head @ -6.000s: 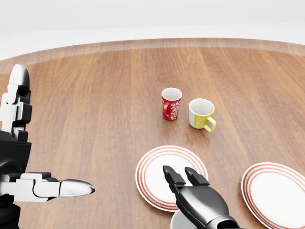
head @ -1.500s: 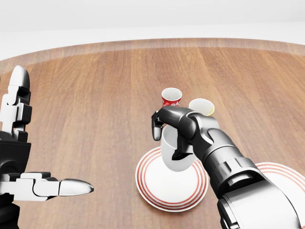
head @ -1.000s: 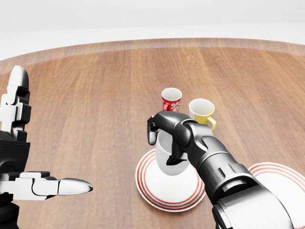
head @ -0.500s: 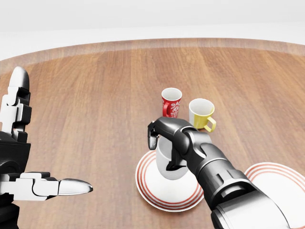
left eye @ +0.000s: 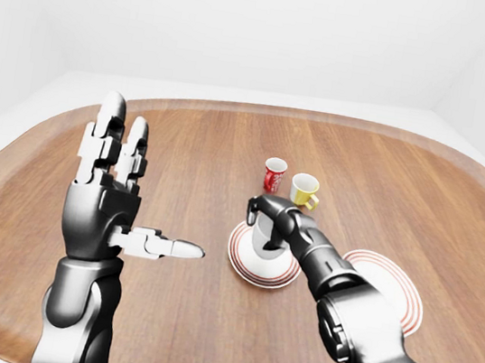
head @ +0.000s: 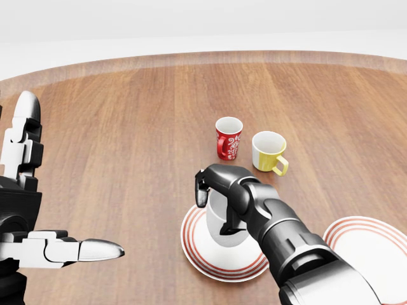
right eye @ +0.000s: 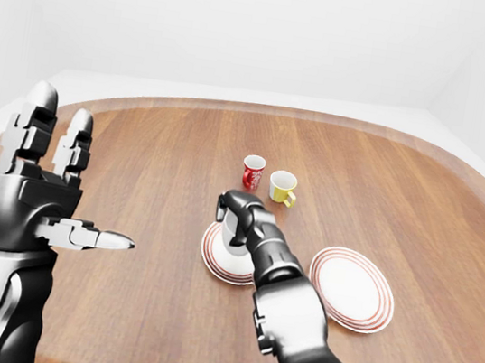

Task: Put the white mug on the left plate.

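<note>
Left-eye view. Right hand (left eye: 266, 217) at frame centre, fingers wrapped over the top and side of the mug (left eye: 266, 243): a top grasp, presumably to keep the base free for setting down. Mug inside the left plate (left eye: 260, 259); contact with the plate not determinable here. Left hand (left eye: 104, 202) raised at left, fingers spread and upright, thumb pointing right, holding nothing; apparently parked clear of the work area.

Head view. Mug (head: 226, 219) white, upright, over the middle of the red-ringed left plate (head: 197, 251), lower centre of frame. Base at or just above the plate surface; exact contact not determinable. Right hand (head: 219, 190) clamped round the mug, one finger down its left side, forearm entering from lower right. Red mug (head: 228, 138) and yellow mug (head: 268, 152) above the plate, apart from it and untouched. Right plate (head: 375, 251) at lower right, partly cut by the frame edge.

Right-eye view. Same arrangement on the table (right eye: 455, 222). Judged stage: placement nearly complete, release outstanding. Risk on release: tipping if a finger drags the rim.
</note>
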`<state>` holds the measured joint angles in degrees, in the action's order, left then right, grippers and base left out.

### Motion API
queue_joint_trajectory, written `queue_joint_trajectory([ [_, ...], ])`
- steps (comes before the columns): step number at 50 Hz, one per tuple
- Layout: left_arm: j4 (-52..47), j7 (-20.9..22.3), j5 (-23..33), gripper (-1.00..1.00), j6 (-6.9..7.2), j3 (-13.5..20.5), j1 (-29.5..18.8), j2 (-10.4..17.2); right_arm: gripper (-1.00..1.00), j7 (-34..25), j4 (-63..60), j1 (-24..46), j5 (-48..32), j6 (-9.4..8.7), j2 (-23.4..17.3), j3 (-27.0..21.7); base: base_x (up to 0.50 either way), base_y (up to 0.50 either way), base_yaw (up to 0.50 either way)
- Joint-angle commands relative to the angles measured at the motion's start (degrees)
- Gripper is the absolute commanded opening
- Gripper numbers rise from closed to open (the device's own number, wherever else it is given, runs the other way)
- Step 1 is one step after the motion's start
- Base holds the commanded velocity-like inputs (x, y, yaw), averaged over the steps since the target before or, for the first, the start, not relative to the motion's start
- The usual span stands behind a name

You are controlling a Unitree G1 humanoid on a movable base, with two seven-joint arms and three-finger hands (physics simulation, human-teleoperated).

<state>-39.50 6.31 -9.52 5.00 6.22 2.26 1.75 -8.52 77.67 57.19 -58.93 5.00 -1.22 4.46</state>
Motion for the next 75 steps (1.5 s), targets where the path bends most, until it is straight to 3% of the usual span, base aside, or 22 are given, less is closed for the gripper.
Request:
queue_joint_trajectory([
  [1,0.2,0.0,0.0,1.0,0.0,-0.1,0.1,0.0,-1.0,0.5,0.1,-0.9,0.0,0.0,0.4,0.0,0.0,0.0,0.0],
  [44,0.2,0.1,-0.1,1.0,0.0,0.1,0.3,0.0,-1.0,0.6,0.2,-2.2,-1.4,0.0,0.5,0.2,0.0,0.0,0.0],
  [48,0.2,0.1,-0.1,1.0,0.0,0.2,0.2,0.0,-0.77,0.3,0.2,-2.1,-1.4,0.0,0.6,0.2,0.0,0.0,0.0],
  [50,0.1,0.1,-0.1,1.0,0.0,0.1,0.3,0.0,-0.2,-0.2,0.2,-2.2,-1.5,0.0,0.5,0.2,0.0,0.0,0.0],
  [51,0.3,0.1,-0.1,1.0,0.0,0.1,0.3,0.0,-0.11,-0.7,0.2,-2.4,-1.5,0.0,0.5,0.3,0.0,0.0,0.0],
  [52,0.4,0.1,0.0,1.0,0.0,0.1,0.2,0.0,0.57,-0.6,0.2,-2.6,-1.8,0.0,0.5,0.6,0.0,0.0,0.0],
  [53,0.2,0.1,-0.1,1.0,0.0,0.2,0.3,0.0,0.66,-0.8,0.2,-2.7,-1.7,0.0,0.5,0.5,0.0,0.0,0.0],
  [54,0.4,0.1,0.1,1.0,0.0,0.0,0.4,-0.1,1.0,-1.4,0.2,-2.8,-1.7,0.0,0.4,0.4,0.0,0.0,0.0],
  [68,0.5,0.0,-0.1,1.0,0.0,0.5,-0.1,0.1,1.0,-13.8,0.0,-6.1,-3.5,0.0,0.1,1.8,0.0,0.0,0.0],
  [75,0.3,0.0,-0.1,1.0,0.0,0.3,-0.1,0.1,1.0,-16.5,-0.1,-6.7,-3.8,0.0,-0.2,1.9,0.0,0.0,0.0],
])
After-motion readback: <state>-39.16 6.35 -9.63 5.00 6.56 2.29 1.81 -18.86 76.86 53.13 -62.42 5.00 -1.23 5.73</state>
